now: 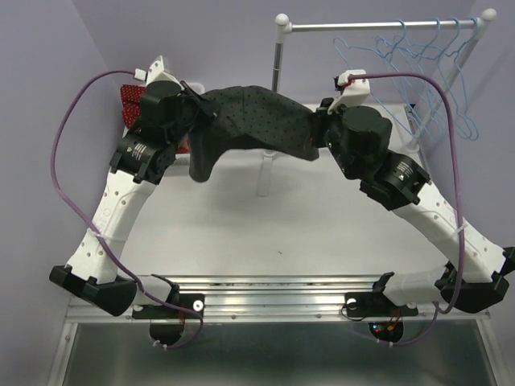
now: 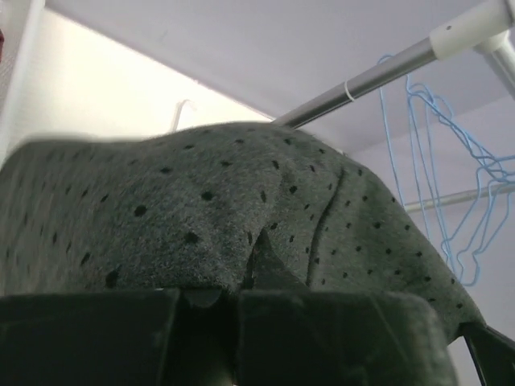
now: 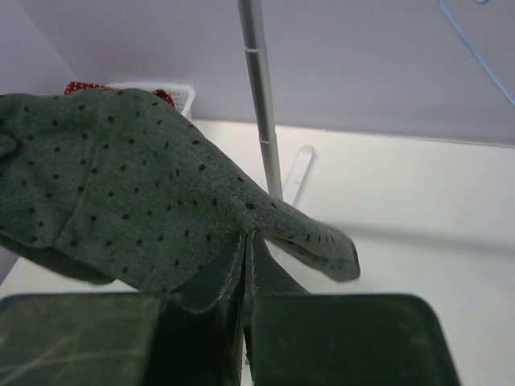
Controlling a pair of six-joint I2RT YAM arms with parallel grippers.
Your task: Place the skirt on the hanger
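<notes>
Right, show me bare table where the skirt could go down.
Bare table lies between the left arm and right arm, from under the skirt to the near rail. Crowded: red garment far left, rack foot centre, hangers far right.

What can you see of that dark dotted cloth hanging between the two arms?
The skirt is charcoal-grey, felt-like fabric with tiny dots. It hangs stretched in the air above the table, pinched at one edge by the left pincer and at the opposite edge by the right pincer, both shut on it. It is rumpled, and a flap droops near the left pincer.
</notes>
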